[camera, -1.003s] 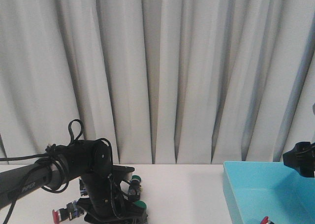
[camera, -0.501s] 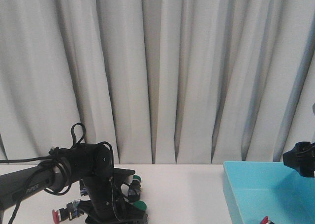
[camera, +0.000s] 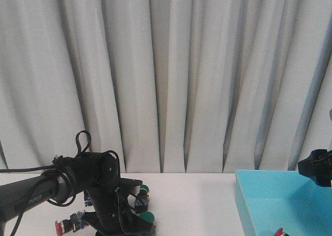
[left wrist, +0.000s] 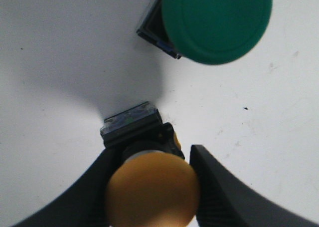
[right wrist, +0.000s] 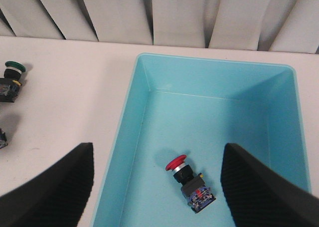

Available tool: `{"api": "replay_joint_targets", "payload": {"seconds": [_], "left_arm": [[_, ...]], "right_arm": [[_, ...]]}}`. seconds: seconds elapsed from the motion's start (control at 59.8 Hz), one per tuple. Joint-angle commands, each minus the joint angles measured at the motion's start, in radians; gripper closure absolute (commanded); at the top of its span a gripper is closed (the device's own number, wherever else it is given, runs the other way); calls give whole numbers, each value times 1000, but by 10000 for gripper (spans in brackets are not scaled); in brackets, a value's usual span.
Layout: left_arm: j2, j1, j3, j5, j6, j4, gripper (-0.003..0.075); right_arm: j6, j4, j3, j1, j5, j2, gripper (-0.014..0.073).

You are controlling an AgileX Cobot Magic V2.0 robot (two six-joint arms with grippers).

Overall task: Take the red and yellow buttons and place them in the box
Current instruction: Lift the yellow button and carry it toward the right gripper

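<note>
White pleated curtains point(camera: 171, 75) hang behind a pale surface point(camera: 192, 194) in the front view. On the left, the left arm point(camera: 78, 179) bends down to the near edge of the surface, its gripper hidden below the frame. Around it lie one red button point(camera: 60, 226) on its left and two green-capped switches point(camera: 143, 189) on its right, one farther and one nearer. The turquoise box point(camera: 259, 205) sits at the right, and a sliver of red shows inside it at the near edge. A black part of the right arm point(camera: 316, 166) hangs over the box's far right corner.

From the left wrist view, the left gripper point(left wrist: 152, 187) has its two dark fingers point(left wrist: 219, 192) closed against the sides of one yellow button point(left wrist: 152, 192), whose black-and-grey body rests on the white surface. One green-capped switch point(left wrist: 217, 20) lies well apart from it, beyond the fingertips.

From the right wrist view, the right gripper point(right wrist: 157, 182) hangs above the box point(right wrist: 219, 77) with its two fingers point(right wrist: 55, 192) spread wide and nothing between them. One red button point(right wrist: 189, 179) lies on its side on the box floor. Outside the box on the surface, one green-capped switch point(right wrist: 12, 75) is in full view, and a sliver of another dark object point(right wrist: 2, 137) shows at the frame edge; I cannot tell what it is.
</note>
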State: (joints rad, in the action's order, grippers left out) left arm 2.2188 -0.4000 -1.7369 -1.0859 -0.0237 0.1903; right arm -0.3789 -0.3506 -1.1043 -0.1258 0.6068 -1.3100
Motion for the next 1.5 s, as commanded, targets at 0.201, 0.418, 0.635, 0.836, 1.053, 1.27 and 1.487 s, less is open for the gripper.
{"api": "replay_joint_targets", "payload": {"seconds": [0.201,0.418,0.635,0.836,1.053,1.27,1.487], "left_arm": [[-87,-2,-29,3,7,13,727],[-193,-2,-73,-5,-24,12,725],[-334,-2,-171,-21,-26,152,724],[-458,-3,-202,-20,-171,378,722],[-502,-3,-202,-89,-260,528,720],[-503,-14,-202,-103,-261,565,718],[-504,-58,-202,-107,-357,650,717]], "right_arm": [[-50,-24,-26,-3,-59,31,71],[-296,-48,-26,102,-94,46,71],[-622,-52,-26,279,-100,45,71],[-701,-70,-26,429,-150,45,71],[-711,-69,-26,593,-238,74,78],[-718,-62,-26,673,-299,118,107],[-718,-62,-26,673,-296,118,106]]}}
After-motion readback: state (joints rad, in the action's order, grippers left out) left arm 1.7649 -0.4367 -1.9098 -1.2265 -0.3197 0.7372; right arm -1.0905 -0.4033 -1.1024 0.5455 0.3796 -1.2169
